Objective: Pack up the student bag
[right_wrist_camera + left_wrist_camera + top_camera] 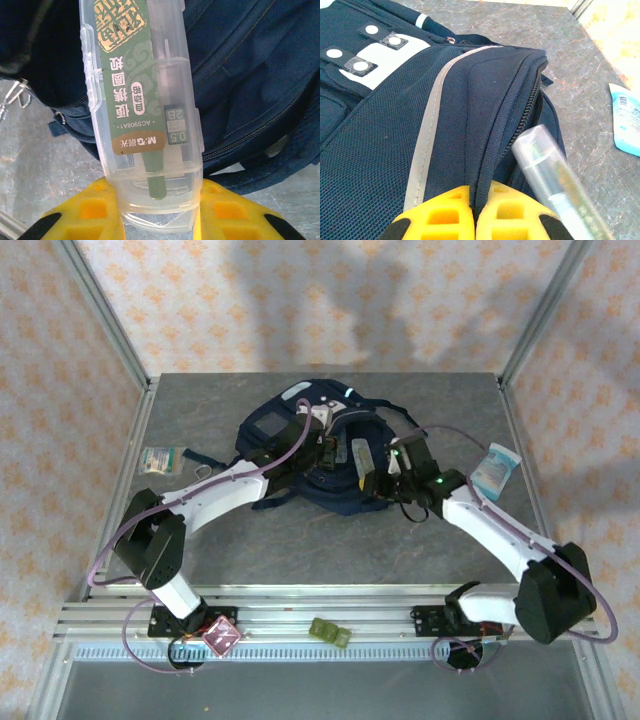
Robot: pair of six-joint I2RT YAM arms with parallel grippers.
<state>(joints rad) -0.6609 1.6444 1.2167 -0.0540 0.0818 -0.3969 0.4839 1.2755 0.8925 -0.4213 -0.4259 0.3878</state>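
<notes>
The student bag [335, 492] lies slumped at the middle-back of the table [300, 550]. It looks soft and floppy, so I judge it will sag unless I take it by the firmer zipper edge. My left gripper [474, 215] is pinched tight on that edge. My right gripper [160, 210] clamps a clear pencil-lead case [145, 100] of slick, rigid plastic, near the zipper.

A grey, stone-patterned table [300, 550] carries a few loose things. Far on the left lies a small clear packet with green print [160, 459], with a thin metal ring [203, 462] just beside it on the right. Near the right edge lies a light-blue and white soft pouch [495, 470]. On the near rail sit a small green block [330, 632] and, left of it, a red square piece [221, 637]. Right of centre is a clear plastic lead case [145, 115], its green label marked 0.5 and 2B.
</notes>
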